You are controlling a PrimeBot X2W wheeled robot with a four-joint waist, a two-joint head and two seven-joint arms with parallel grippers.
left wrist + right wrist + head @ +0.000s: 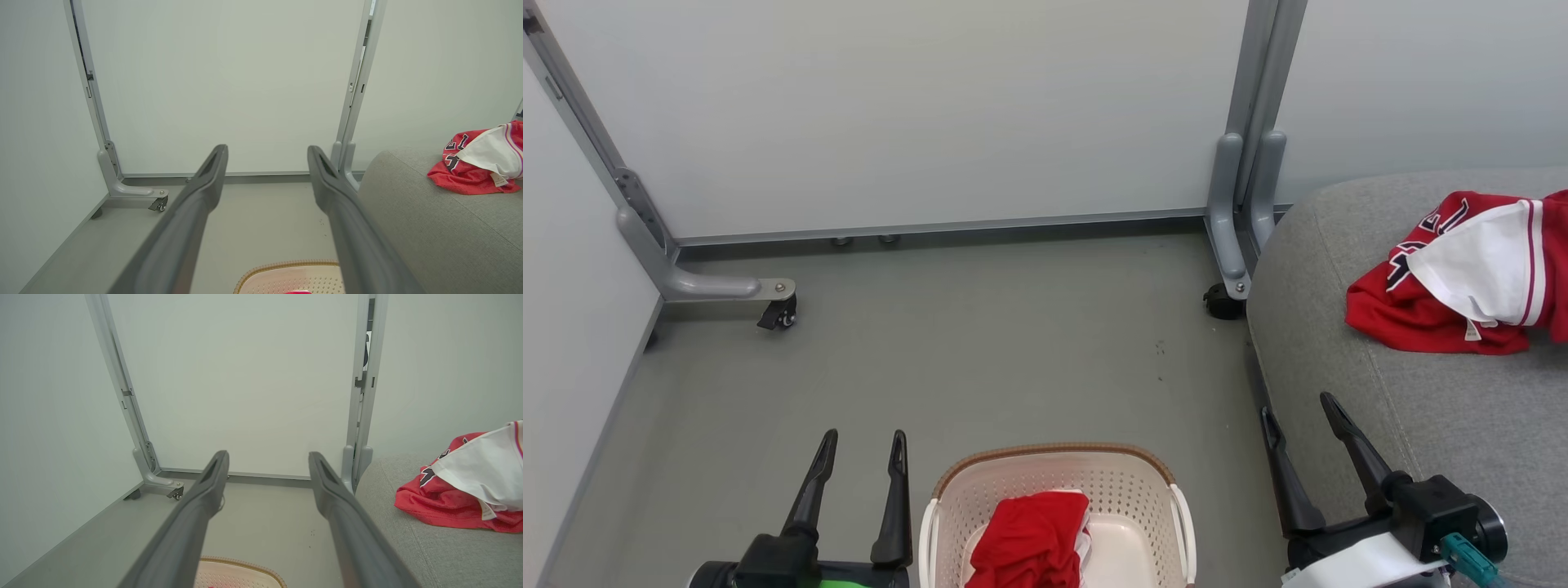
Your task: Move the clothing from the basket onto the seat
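Apparently shorts [1029, 541] in basket [1131, 490]

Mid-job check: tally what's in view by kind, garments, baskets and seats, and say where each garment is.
Garments: 2 (jersey on the seat, shorts in the basket)
Baskets: 1
Seats: 1
Total: 4

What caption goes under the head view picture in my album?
Red shorts wait in the basket, the jersey lies on the seat, left gripper and right gripper open.
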